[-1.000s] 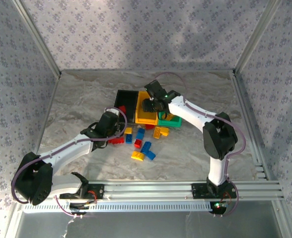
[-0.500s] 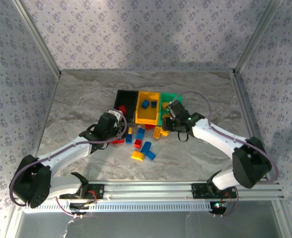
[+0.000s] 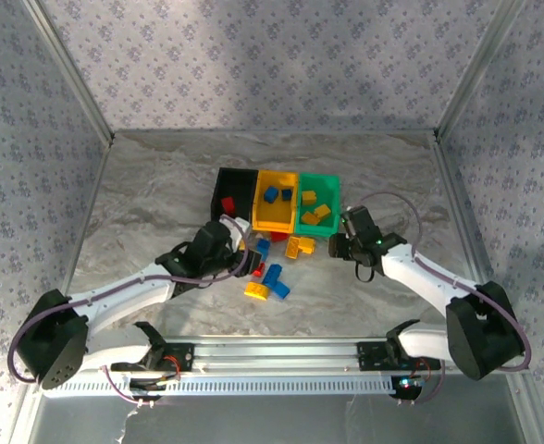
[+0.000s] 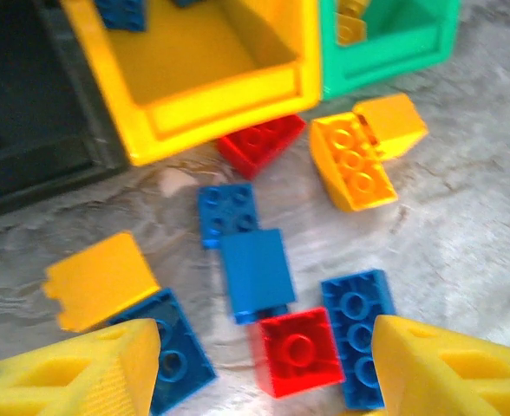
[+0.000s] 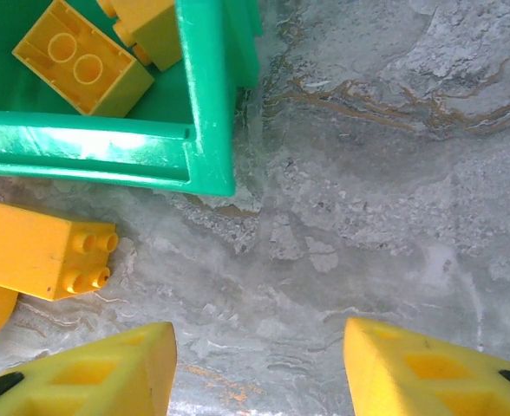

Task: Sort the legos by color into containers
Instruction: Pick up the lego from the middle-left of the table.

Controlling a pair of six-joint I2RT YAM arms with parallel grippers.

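Observation:
Loose legos lie on the table before three containers: a black bin, a yellow-orange bin holding blue legos, and a green bin holding yellow legos. My left gripper hovers open over the pile. In the left wrist view a small red lego sits between its fingers, untouched, with blue legos and a yellow one around it. My right gripper is open and empty above bare table, just off the green bin's front corner.
Another red lego rests against the yellow-orange bin's front wall. Yellow legos lie in front of the green bin, and one sits left of my right gripper. Metal frame posts and patterned walls enclose the table.
My right arm has swung from above the yellow-orange bin down to the table right of the green bin, leaving a blue lego in that bin. My left gripper has moved right, over the pile.

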